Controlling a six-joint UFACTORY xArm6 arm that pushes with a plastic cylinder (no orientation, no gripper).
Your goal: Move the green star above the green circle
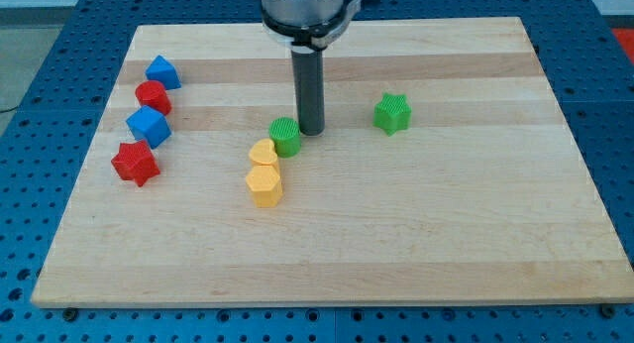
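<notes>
Resting my tip (312, 133) just right of the green circle (285, 136), close enough that contact cannot be ruled out, with no jaws to open or shut and nothing clamped, only a bare rod standing on the wooden board (475, 244). Leaving the green star (392, 113) well off to the right and slightly farther back, apart from everything, not yet at its place on the far side of the circle. Biggest danger, judged from this layout: nudging the circle itself. Drifting left from here, likely shoving it into the upper yellow block (263, 152), touching or nearly touching at its near-left edge, and through that into the lower yellow block (264, 185), so shifting the very landmark meant to stay put. Better to back away rightward and farther first, circling round to the star's right side before pushing left. Second risk: striking the star off-centre, on a point rather than between points, probably spinning it or letting it slip off the rod onto a skewed path. Third: overshooting, carrying the star past the spot beyond the circle, or pushing along too near a line and ramming the circle from the right. Little to fear from the left-hand column of far blue block (162, 72), red round block (153, 96), nearer blue block (149, 126) and red star (136, 163), all well apart from the likely route.
</notes>
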